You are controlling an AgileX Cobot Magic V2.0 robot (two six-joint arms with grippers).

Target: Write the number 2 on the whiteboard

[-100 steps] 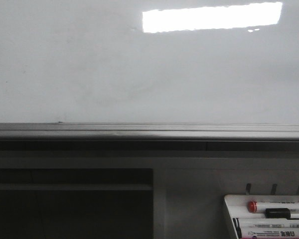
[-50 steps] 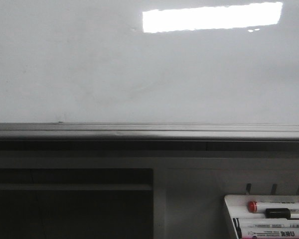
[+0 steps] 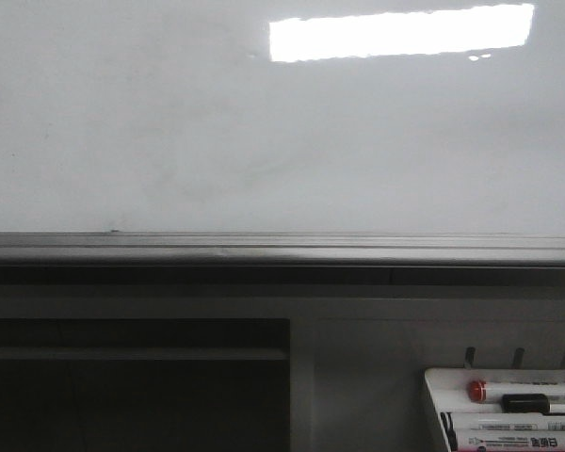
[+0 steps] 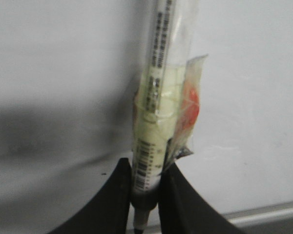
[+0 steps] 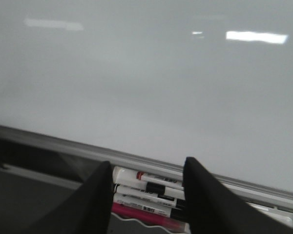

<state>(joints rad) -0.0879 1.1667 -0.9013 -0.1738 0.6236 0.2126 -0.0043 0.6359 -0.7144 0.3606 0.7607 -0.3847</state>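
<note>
marker (image 4: 154, 122) clamped in left jaws near whiteboard (image 3: 169, 141); right jaws apart.

Bare whiteboard (image 3: 169, 141) — ledge (image 3: 264, 250) below, marker tray (image 3: 433, 395) lower right.

Front view: faces the whiteboard (image 3: 169, 141) head-on and close; grey ledge (image 3: 264, 250) runs across mid-frame, marker tray (image 3: 433, 395) at lower right. Left wrist view: very near the board, looking along the fingers (image 4: 112, 204). Right wrist view: angled at the board, set farther back. It shares ledge and tray with front view.
</note>
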